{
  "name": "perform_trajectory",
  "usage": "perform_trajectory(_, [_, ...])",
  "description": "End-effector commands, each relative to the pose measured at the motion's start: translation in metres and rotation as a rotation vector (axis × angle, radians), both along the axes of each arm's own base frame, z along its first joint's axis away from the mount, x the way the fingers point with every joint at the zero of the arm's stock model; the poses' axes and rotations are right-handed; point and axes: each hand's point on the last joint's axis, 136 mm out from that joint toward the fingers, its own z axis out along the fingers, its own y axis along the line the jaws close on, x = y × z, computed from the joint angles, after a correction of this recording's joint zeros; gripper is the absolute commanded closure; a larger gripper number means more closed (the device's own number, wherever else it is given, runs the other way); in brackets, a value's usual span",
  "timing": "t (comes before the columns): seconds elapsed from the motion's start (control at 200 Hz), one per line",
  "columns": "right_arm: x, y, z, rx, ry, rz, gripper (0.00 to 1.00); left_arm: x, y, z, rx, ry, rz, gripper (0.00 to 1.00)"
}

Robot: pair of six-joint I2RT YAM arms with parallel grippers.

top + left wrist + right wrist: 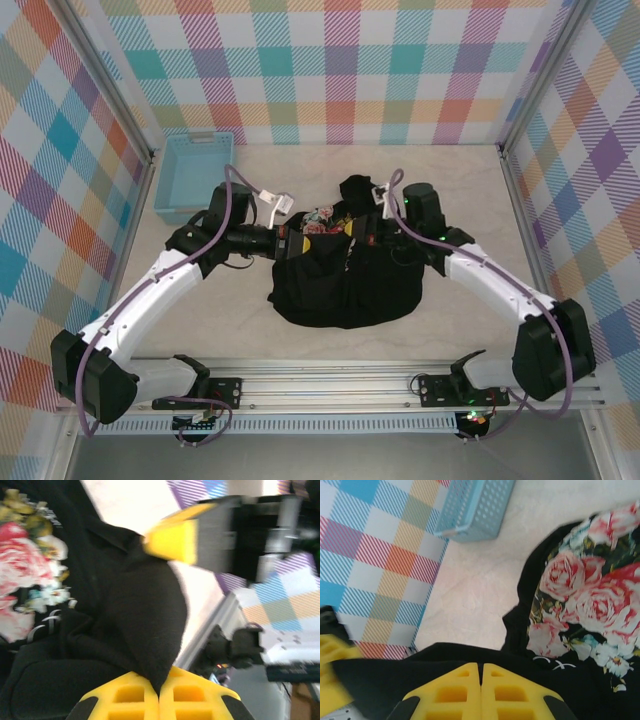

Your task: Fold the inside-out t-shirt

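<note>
In the top view the t-shirt (345, 275) is a dark heap; its sleeves, collar and folds cannot be told apart. It hides part of the surface (480, 200), and black cloth blends in with the black wrists, but the yellow fingers of the left gripper (303, 238) and right gripper (362, 228) still show. In the left wrist view the floral print (25, 565) is cut off by the left edge, the right gripper's yellow finger (172, 542) is blurred, and the near pads (195, 697) run off the bottom edge. In the right wrist view the basket (475, 505) is cut by the top edge, the print by the right edge, and the left gripper's blurred finger (332, 670) by the left edge
</note>
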Motion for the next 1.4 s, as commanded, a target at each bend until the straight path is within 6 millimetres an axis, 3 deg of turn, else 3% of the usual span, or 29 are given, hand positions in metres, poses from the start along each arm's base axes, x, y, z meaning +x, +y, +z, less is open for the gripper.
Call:
perform_trajectory(0.0, [-0.001, -0.003, 0.043, 0.063, -0.082, -0.004, 1.00, 0.029, 0.024, -0.018, 0.095, -0.026, 0.207, 1.00])
perform_trajectory(0.12, [0.000, -0.002, 0.043, 0.085, -0.063, -0.012, 1.00, 0.049, 0.045, -0.043, 0.218, -0.018, 0.343, 0.92])
perform_trajectory(0.195, [0.001, -0.001, 0.042, 0.113, -0.044, -0.023, 1.00, 0.054, 0.053, -0.050, 0.262, -0.030, 0.378, 0.76])
perform_trajectory(0.285, [0.003, 0.004, 0.039, 0.140, -0.026, -0.034, 1.00, 0.046, 0.043, -0.047, 0.250, -0.074, 0.326, 0.57])
perform_trajectory(0.43, [0.005, 0.011, 0.035, 0.148, -0.011, -0.026, 1.00, 0.021, 0.021, -0.042, 0.325, -0.238, 0.230, 0.37])
perform_trajectory(0.525, [0.005, 0.014, 0.035, 0.150, -0.011, -0.016, 1.00, 0.023, 0.019, -0.046, 0.403, -0.304, 0.234, 0.29])
perform_trajectory(0.765, [0.005, 0.013, 0.035, 0.146, -0.016, -0.016, 1.00, 0.040, -0.007, -0.079, 0.483, -0.316, 0.154, 0.23])
perform_trajectory(0.88, [0.003, 0.014, 0.035, 0.147, -0.013, -0.009, 1.00, 0.055, -0.005, -0.089, 0.526, -0.326, 0.218, 0.23])
perform_trajectory(1.03, [0.000, 0.013, 0.030, 0.143, -0.004, -0.010, 1.00, 0.086, -0.002, -0.086, 0.542, -0.382, 0.332, 0.28])
perform_trajectory(1.265, [-0.002, 0.011, 0.029, 0.150, -0.010, -0.017, 1.00, 0.100, -0.033, -0.106, 0.503, -0.338, 0.249, 0.30])
perform_trajectory(1.335, [0.000, 0.009, 0.028, 0.139, -0.017, -0.032, 1.00, 0.099, -0.043, -0.107, 0.483, -0.331, 0.208, 0.34])
perform_trajectory(1.395, [0.001, 0.006, 0.029, 0.125, -0.033, -0.048, 1.00, 0.096, -0.047, -0.106, 0.467, -0.328, 0.178, 0.46])
